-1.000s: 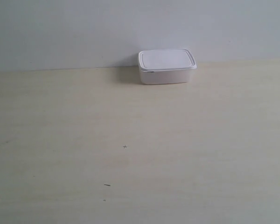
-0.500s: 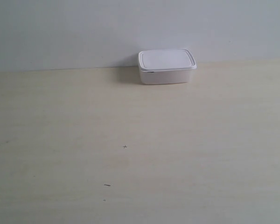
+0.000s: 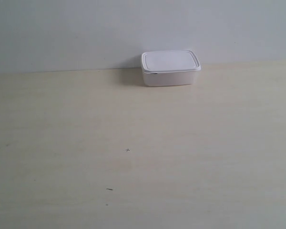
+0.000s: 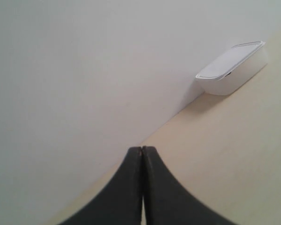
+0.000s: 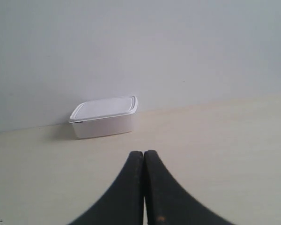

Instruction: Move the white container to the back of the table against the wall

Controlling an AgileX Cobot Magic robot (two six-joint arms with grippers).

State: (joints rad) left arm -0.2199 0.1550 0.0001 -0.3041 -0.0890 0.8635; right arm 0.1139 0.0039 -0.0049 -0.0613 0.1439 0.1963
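Note:
The white container (image 3: 170, 68) stands with its lid on at the back of the cream table (image 3: 143, 157), its rear edge against the pale wall (image 3: 86, 28). No arm shows in the exterior view. In the left wrist view the container (image 4: 233, 68) lies far off beside the wall, and my left gripper (image 4: 142, 149) is shut with nothing between its dark fingers. The right wrist view has the container (image 5: 104, 116) some way ahead of my right gripper (image 5: 143, 153), which is also shut and holds nothing.
A few tiny dark marks (image 3: 127, 150) dot the tabletop towards the front. The wall (image 5: 178, 47) runs along the whole back edge of the table.

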